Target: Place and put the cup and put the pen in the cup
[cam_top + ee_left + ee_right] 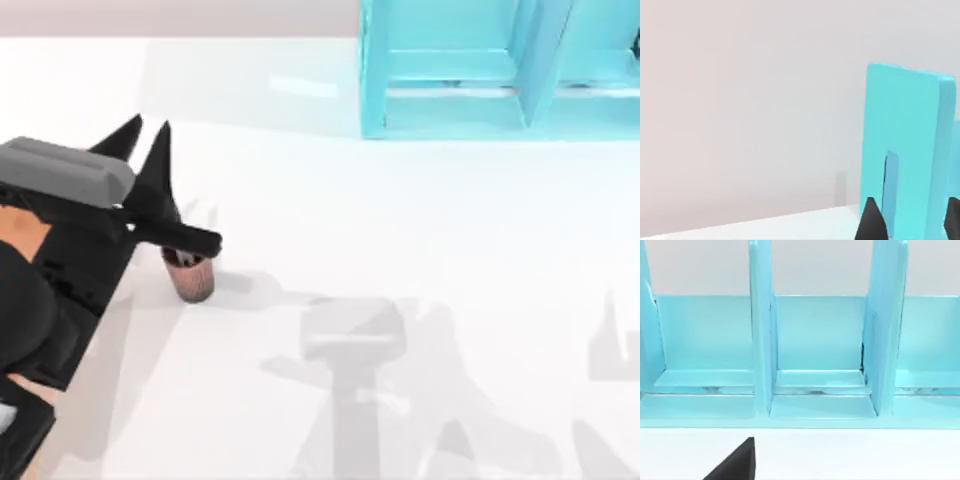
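Currently: cup (pixel 192 276) upright at table (pixel 420 220) left, pen (pixel 180 236) standing inside it, my left gripper (pixel 140 135) beside it, fingers spread, empty; I'd judge moving my left arm clear best.

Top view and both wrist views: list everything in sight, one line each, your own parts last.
cup: one, dark reddish-brown, upright on the table's left side, partly under the left arm.
pen: one, black, standing inside the cup, its upper end out of the mouth.
rack: one, light blue, with upright dividers, at the table's far right.
table: one, white, under everything.
left gripper: one, black, fingers apart, on the left side above the cup, pointing toward the far edge.
right gripper: one black finger tip shows, facing the rack.
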Available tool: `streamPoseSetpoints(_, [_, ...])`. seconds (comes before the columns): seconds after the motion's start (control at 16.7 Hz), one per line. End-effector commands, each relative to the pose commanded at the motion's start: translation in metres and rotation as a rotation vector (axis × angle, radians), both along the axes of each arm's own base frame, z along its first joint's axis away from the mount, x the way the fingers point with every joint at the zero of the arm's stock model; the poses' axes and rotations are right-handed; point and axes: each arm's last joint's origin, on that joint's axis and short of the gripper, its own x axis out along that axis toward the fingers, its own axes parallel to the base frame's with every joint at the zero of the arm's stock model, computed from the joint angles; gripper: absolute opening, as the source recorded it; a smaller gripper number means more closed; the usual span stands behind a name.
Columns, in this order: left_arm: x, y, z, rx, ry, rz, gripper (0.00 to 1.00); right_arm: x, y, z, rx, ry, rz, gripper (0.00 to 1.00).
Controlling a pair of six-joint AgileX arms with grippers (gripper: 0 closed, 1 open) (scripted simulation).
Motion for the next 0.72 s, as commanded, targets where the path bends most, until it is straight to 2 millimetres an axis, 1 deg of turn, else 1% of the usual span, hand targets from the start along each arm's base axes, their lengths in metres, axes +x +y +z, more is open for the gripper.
streamPoseSetpoints(0.36, [0.0000,0.0000,0.0000,0.000,0.000,0.000,0.98,0.0000,0.0000,0.0000,0.000,0.000,0.000,1.00])
streamPoseSetpoints(0.42, [0.0000,0.0000,0.0000,0.000,0.000,0.000,1.00,0.0000,0.0000,0.0000,0.000,0.000,0.000,1.00])
streamPoseSetpoints(0.72, [0.0000,0.0000,0.0000,0.000,0.000,0.000,1.00,0.0000,0.0000,0.0000,0.000,0.000,0.000,1.00])
